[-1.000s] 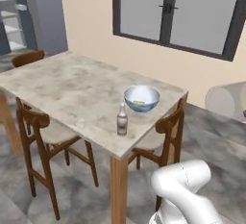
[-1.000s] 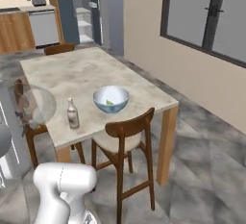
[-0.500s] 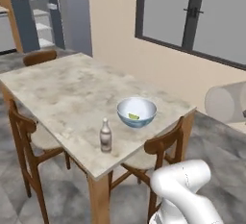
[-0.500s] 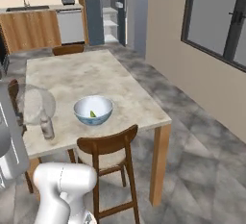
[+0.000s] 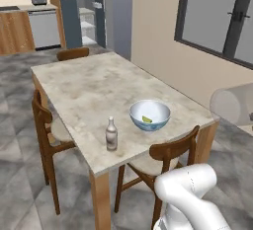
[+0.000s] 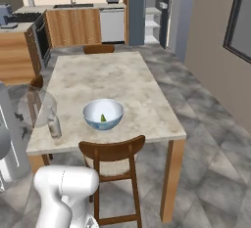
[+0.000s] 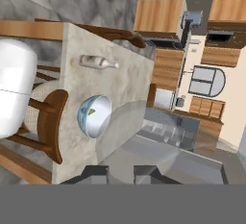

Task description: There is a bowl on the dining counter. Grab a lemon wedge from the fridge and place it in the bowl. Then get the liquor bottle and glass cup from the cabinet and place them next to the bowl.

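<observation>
done: lemon wedge (image 5: 147, 119) in bowl (image 5: 150, 115) mid frame, liquor bottle (image 5: 111, 134) stands on desk (image 5: 94, 86) just left of it | jaws: narrow, holding glass cup (image 5: 232, 104) at right edge | left: set cup by bowl

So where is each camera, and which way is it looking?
Left base view: behind the arm's left, looking down at the dining counter, bowl and liquor bottle; white arm at lower right.
Right base view: behind its right, same counter; arm at lower left.
Hand view: on the hand, rolled sideways; pincer tips at the bottom, glass cup in front.
All three share bowl and bottle.
</observation>
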Motion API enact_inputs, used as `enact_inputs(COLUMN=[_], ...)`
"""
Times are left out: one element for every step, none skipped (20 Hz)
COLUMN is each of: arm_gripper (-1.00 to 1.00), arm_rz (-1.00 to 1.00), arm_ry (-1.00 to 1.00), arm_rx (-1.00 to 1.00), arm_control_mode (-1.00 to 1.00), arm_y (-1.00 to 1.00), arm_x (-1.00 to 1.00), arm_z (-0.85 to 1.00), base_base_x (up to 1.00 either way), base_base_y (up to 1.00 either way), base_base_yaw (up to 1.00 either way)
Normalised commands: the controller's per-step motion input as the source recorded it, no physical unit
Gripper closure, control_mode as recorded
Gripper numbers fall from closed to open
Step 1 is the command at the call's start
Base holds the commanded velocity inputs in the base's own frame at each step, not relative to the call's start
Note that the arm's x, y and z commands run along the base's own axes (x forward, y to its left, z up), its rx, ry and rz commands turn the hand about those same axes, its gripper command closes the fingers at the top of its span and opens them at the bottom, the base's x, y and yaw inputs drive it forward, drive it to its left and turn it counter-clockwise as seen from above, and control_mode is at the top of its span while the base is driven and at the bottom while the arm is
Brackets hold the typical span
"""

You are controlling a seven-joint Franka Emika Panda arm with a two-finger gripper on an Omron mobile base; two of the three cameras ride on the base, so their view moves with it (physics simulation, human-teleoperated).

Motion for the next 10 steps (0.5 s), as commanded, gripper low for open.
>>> enact_inputs(arm_gripper=[1.00,1.00,1.00,1.00,1.00,1.00,1.00,1.00,1.00,1.00], arm_rz=[0.00,0.00,0.00,0.00,0.00,0.00,0.00,0.34,0.30,0.26], arm_ry=[0.00,0.00,0.00,0.00,0.00,0.00,0.00,0.03,0.08,0.14], arm_rx=[0.00,0.00,0.00,0.00,0.00,0.00,0.00,0.12,0.13,0.12], arm_control_mode=[1.00,1.00,1.00,1.00,1.00,1.00,1.00,-1.00,-1.00,-1.00], arm_y=[0.00,0.00,0.00,0.00,0.00,0.00,0.00,-0.67,-0.72,-0.76], arm_x=[0.00,0.00,0.00,0.00,0.00,0.00,0.00,0.29,0.30,0.33], arm_z=[0.00,0.00,0.00,0.00,0.00,0.00,0.00,-0.16,-0.10,-0.02], base_base_x=[0.25,0.25,0.24,0.24,0.24,0.23,0.26,0.00,0.00,0.00], base_base_y=[-0.66,-0.66,-0.65,-0.64,-0.64,-0.65,-0.65,0.00,0.00,0.00], base_base_yaw=[0.37,0.37,0.37,0.38,0.38,0.37,0.36,0.00,0.00,0.00])
